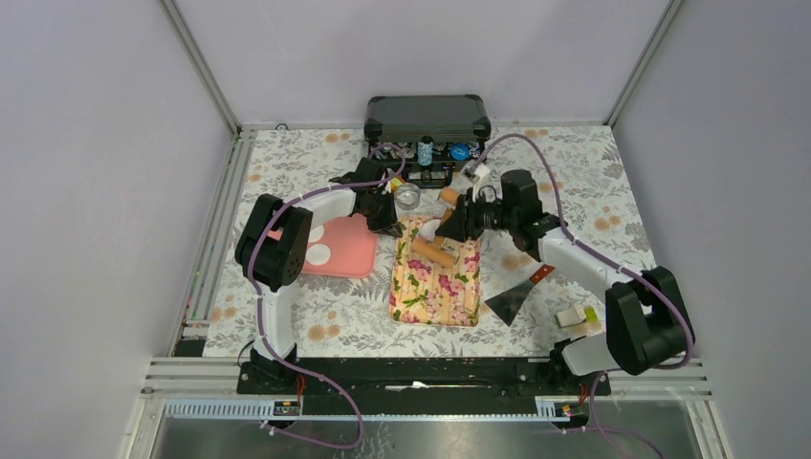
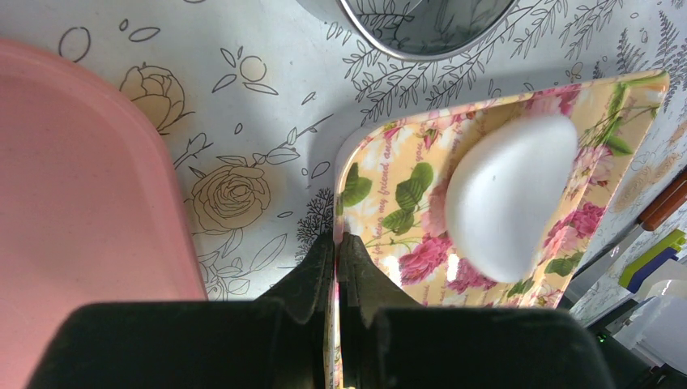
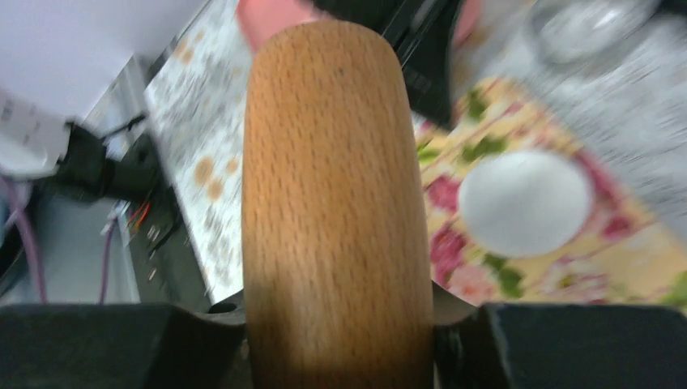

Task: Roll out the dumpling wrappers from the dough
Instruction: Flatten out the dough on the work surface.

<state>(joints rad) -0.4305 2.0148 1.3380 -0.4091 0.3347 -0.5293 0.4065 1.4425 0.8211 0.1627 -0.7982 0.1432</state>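
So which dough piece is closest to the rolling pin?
The dough piece on the flowered board, right by the rolling pin. The other two discs sit apart on the pink tray, left of the board.

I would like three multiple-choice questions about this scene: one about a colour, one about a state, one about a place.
1. The flat rounded tray is: A pink, B blue, C green.
2. The right gripper is: A open and empty, B shut and empty, C shut on the wooden rolling pin.
3. The soft white dough lump lies: A on the tray, B on the flower-patterned board, C in the right gripper.
Key: 1 A, its surface is pink; 2 C, the pin sits between its fingers; 3 B, printed flowers surround the lump.
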